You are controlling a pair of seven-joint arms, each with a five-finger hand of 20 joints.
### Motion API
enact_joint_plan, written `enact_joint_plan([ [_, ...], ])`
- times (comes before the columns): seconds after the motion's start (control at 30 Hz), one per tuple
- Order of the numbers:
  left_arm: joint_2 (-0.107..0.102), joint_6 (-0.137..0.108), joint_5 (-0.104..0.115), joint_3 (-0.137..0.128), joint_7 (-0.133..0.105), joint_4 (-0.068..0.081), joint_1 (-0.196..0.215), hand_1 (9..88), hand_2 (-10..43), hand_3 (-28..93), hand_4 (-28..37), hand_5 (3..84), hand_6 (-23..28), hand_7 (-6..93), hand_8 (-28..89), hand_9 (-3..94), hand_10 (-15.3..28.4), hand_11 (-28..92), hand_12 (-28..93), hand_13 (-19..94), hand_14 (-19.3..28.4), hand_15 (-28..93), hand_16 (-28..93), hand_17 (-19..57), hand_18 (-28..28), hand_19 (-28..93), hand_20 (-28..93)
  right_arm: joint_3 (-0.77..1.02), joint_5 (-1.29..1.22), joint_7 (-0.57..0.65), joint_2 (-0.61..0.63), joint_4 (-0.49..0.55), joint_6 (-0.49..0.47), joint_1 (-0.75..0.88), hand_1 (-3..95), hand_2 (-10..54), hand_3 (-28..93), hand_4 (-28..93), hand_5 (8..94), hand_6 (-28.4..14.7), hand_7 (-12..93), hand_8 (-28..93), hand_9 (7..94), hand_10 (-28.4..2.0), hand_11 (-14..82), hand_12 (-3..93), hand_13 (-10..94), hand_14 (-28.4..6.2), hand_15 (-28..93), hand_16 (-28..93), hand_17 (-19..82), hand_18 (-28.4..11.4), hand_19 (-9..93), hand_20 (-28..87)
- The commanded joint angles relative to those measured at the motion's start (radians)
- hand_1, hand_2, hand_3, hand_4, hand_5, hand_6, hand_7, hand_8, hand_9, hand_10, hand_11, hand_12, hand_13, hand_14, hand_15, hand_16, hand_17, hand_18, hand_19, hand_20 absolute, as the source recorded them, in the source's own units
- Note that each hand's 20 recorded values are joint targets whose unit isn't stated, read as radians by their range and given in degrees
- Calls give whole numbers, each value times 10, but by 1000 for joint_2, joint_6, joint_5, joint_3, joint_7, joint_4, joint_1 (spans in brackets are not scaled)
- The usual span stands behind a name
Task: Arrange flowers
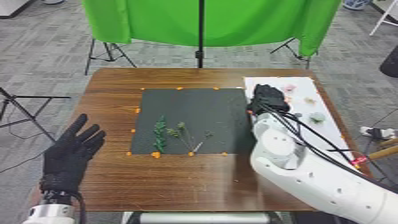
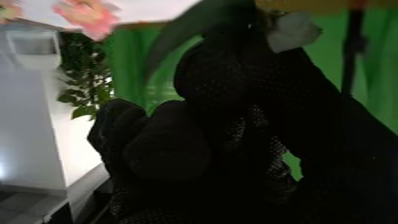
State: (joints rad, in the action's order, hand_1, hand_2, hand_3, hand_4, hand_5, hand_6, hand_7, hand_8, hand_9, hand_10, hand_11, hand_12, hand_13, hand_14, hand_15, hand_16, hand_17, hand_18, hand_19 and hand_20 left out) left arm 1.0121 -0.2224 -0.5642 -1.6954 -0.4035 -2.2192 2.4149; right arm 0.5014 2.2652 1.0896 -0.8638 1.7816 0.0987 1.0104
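My right hand (image 1: 268, 100) is over the seam between the dark board (image 1: 191, 112) and the white board (image 1: 333, 132). In the right wrist view, that hand (image 2: 235, 95) has its fingers and thumb pinched on a flower, with a long green leaf (image 2: 182, 32) and a pale petal (image 2: 293, 32) sticking out; its stem is hidden. My left hand (image 1: 69, 155) stays at the table's left side, fingers straight. A leafy green sprig (image 1: 160, 134) and thin branching stems (image 1: 182, 132) lie on the dark board. A pink flower (image 1: 289, 88) lies on the white board.
A cream flower (image 1: 310, 100) and a whitish-green one (image 1: 317, 118) lie on the white board, right of my hand. Orange bits (image 1: 155, 155) line the dark board's edges. Beyond the brown table (image 1: 111, 107) hangs a green cloth (image 1: 213, 25) on stands.
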Motion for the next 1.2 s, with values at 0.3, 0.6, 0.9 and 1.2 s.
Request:
enact_joint_plan([
  [0.3, 10, 3, -7, -9, 24, 1, 0, 240, 53, 824, -230, 335, 76, 103, -102, 301, 186, 188, 74, 193, 249, 380, -91, -116, 259, 530, -7, 0, 38, -8, -132, 101, -129, 178, 561, -95, 742, -283, 937, -41, 196, 116, 907, -120, 527, 229, 838, -90, 786, 236, 495, -243, 932, 533],
  [0.6, 12, 7, -11, -16, 29, 1, 3, 242, 51, 824, -224, 336, 78, 97, -98, 296, 184, 189, 69, 191, 245, 374, -90, -115, 256, 524, 3, -16, 69, 1, -138, 104, -186, 196, 519, -95, 692, -273, 920, -27, 199, 123, 873, -117, 549, 233, 817, -88, 784, 237, 481, -243, 932, 520],
  [0.9, 20, 11, -14, -19, 36, 0, 9, 244, 51, 827, -218, 336, 78, 97, -98, 296, 184, 190, 69, 188, 246, 376, -90, -115, 255, 519, 11, -8, 91, 25, -119, 127, -244, 198, 436, -95, 693, -271, 847, -34, 201, 71, 810, -142, 556, 230, 772, -112, 795, 235, 467, -255, 932, 504],
  [1.2, 7, 7, -7, -15, 29, -1, 11, 246, 52, 824, -216, 339, 80, 96, -97, 295, 183, 190, 68, 186, 244, 377, -91, -115, 255, 517, 15, 17, 44, 32, -108, 146, -243, 196, 405, -95, 727, -264, 783, -48, 209, -96, 750, -164, 562, 220, 731, -125, 816, 233, 459, -265, 932, 518],
])
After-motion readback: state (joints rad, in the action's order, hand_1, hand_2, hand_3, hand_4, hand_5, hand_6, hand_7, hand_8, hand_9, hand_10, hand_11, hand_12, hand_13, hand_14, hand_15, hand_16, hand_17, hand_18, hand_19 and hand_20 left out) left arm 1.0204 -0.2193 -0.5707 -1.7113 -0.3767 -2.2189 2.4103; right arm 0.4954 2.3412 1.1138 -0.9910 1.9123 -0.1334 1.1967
